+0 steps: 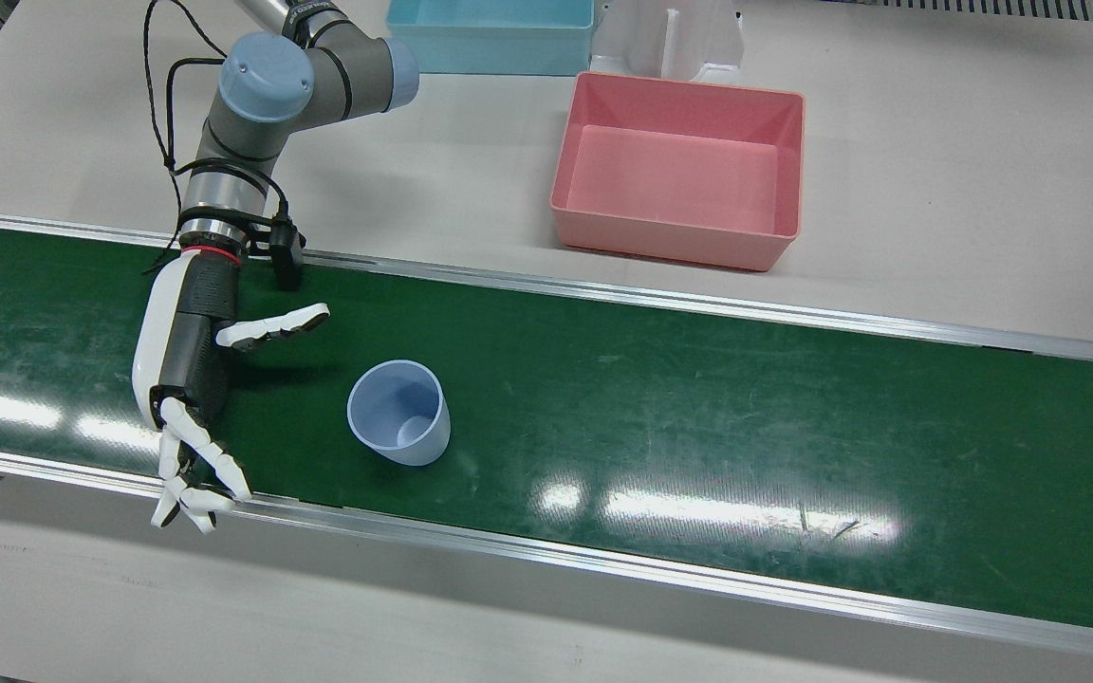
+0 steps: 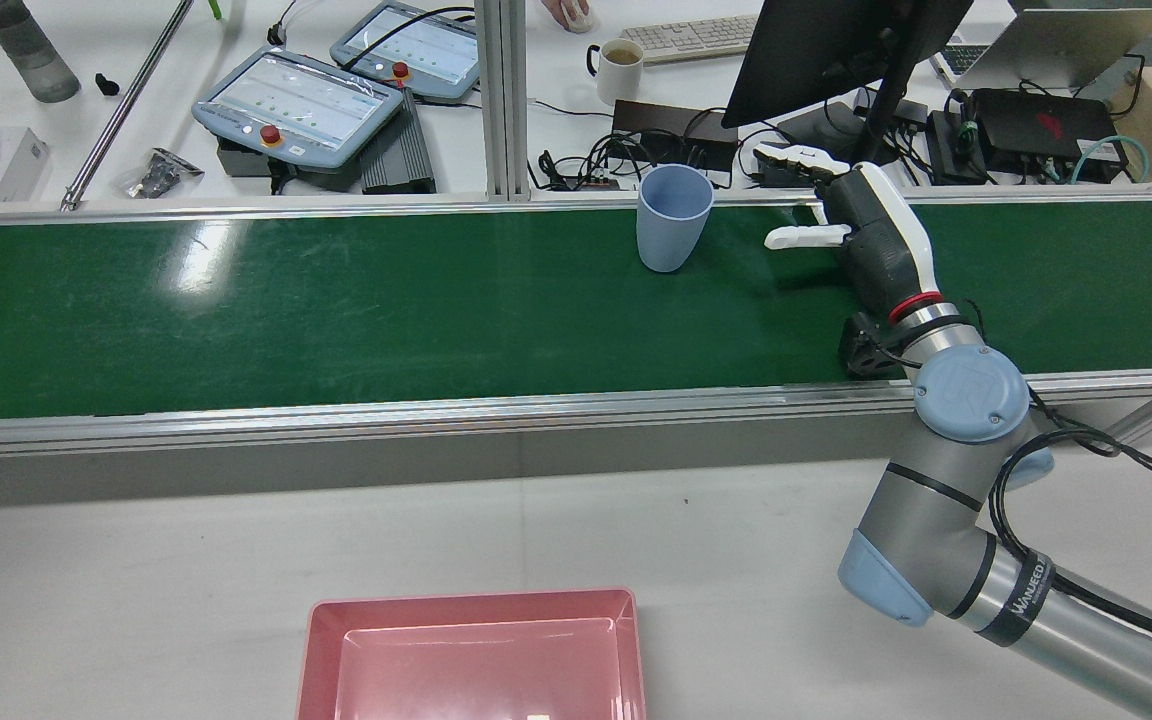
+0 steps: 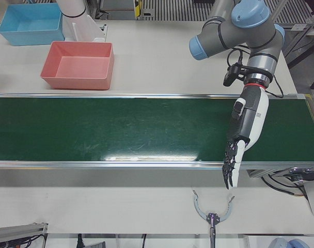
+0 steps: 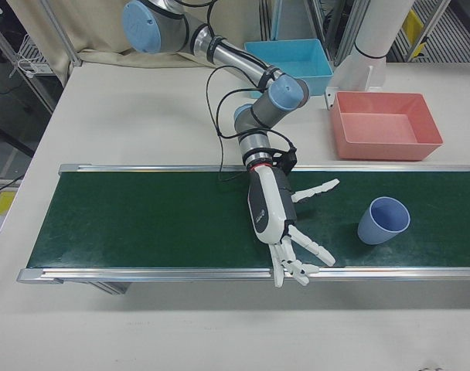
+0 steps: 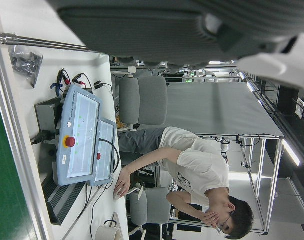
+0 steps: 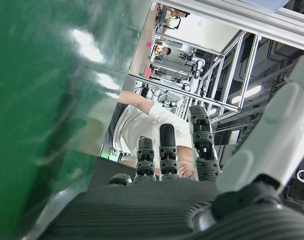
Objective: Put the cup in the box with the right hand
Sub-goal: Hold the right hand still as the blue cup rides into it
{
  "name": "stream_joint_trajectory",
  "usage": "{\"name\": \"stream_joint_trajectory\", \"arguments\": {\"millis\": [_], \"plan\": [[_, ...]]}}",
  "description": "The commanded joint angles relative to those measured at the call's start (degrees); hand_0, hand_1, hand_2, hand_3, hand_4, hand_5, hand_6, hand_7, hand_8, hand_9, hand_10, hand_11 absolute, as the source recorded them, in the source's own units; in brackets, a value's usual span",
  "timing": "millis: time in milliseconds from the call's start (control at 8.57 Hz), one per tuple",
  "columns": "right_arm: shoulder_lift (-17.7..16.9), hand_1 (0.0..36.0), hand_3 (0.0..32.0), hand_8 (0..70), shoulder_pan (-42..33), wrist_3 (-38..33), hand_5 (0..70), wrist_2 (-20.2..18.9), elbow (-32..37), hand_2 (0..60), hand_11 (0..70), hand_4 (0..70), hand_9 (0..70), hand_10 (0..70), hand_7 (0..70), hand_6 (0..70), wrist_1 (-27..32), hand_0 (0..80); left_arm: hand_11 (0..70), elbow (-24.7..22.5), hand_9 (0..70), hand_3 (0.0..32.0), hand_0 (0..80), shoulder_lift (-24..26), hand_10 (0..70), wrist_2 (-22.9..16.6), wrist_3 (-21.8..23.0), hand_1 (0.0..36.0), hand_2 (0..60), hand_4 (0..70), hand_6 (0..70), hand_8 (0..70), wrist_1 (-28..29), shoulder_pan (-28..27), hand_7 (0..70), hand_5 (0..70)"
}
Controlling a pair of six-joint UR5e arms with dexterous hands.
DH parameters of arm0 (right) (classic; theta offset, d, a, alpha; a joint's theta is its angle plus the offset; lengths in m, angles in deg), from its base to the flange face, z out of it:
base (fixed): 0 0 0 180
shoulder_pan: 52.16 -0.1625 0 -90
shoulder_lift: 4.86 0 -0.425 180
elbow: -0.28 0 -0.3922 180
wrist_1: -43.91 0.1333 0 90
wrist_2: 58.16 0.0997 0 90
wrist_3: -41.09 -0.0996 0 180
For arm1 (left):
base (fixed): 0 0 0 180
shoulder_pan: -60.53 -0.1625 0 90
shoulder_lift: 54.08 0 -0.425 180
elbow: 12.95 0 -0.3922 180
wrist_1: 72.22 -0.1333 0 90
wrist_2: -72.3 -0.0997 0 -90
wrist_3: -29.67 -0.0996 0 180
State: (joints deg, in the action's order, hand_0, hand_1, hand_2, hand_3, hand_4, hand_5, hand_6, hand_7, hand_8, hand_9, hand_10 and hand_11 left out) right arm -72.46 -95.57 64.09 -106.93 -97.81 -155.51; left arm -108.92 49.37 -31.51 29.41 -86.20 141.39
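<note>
A pale blue cup [image 1: 398,413] stands upright on the green belt [image 1: 698,427], mouth up; it also shows in the rear view [image 2: 673,230] and the right-front view [image 4: 383,220]. My right hand [image 1: 188,379] is open beside it, about a cup's width away and not touching, its thumb stretched toward the cup and its fingers [image 1: 195,474] spread over the belt's operator-side edge. It also shows in the rear view [image 2: 861,235] and the right-front view [image 4: 275,216]. The pink box [image 1: 679,171] stands empty on the white table on the robot's side of the belt. My left hand [image 3: 246,129] is open, far along the belt.
A blue bin [image 1: 490,33] and a white pedestal [image 1: 670,38] stand behind the pink box. Aluminium rails [image 1: 603,285] run along both belt edges. Teach pendants [image 2: 301,100], a mug [image 2: 620,65] and cables lie on the operators' desk past the belt.
</note>
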Motion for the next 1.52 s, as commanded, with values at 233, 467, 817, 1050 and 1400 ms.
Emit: {"name": "stream_joint_trajectory", "arguments": {"millis": [233, 467, 817, 1050, 1400], "plan": [[0.1, 0.0, 0.0, 8.7, 0.1, 0.3, 1.8, 0.0, 0.0, 0.0, 0.0, 20.9, 19.8, 0.0, 42.4, 8.4, 0.0, 45.9, 0.0, 0.0, 0.0, 0.0, 0.0, 0.0, 0.0, 0.0, 0.0, 0.0, 0.0, 0.0, 0.0, 0.0, 0.0, 0.0, 0.0, 0.0], [0.2, 0.0, 0.0, 8.7, 0.3, 0.7, 1.8, 0.0, 0.0, 0.0, 0.0, 20.2, 19.5, 0.0, 41.4, 8.2, 0.0, 45.9, 0.0, 0.0, 0.0, 0.0, 0.0, 0.0, 0.0, -0.1, 0.0, 0.0, 0.0, 0.0, 0.0, 0.0, 0.0, 0.0, 0.0, 0.0], [0.2, 0.0, 0.0, 8.6, 0.7, 0.7, 1.8, 0.0, 0.0, 0.0, 0.0, 19.6, 19.4, 0.0, 40.9, 8.1, 0.0, 45.8, 0.0, 0.0, 0.0, 0.0, 0.0, 0.0, 0.0, 0.0, 0.0, 0.0, 0.0, 0.0, 0.0, 0.0, 0.0, 0.0, 0.0, 0.0], [0.3, 0.0, 0.0, 8.8, 0.7, 0.7, 1.9, 0.0, 0.0, 0.0, 0.0, 19.7, 19.8, 0.0, 41.4, 8.2, 0.0, 45.9, 0.0, 0.0, 0.0, 0.0, 0.0, 0.0, 0.0, -0.1, 0.0, 0.0, 0.0, 0.0, 0.0, 0.0, 0.0, 0.0, 0.0, 0.0], [0.3, 0.0, 0.0, 10.4, 0.6, 0.7, 2.2, 0.1, 0.0, 0.0, 0.0, 19.7, 22.6, 0.0, 47.3, 9.5, 0.0, 46.0, 0.0, 0.0, 0.0, 0.0, 0.0, 0.0, 0.0, -0.1, 0.0, 0.0, 0.0, 0.0, 0.0, 0.0, 0.0, 0.0, 0.0, 0.0]]}}
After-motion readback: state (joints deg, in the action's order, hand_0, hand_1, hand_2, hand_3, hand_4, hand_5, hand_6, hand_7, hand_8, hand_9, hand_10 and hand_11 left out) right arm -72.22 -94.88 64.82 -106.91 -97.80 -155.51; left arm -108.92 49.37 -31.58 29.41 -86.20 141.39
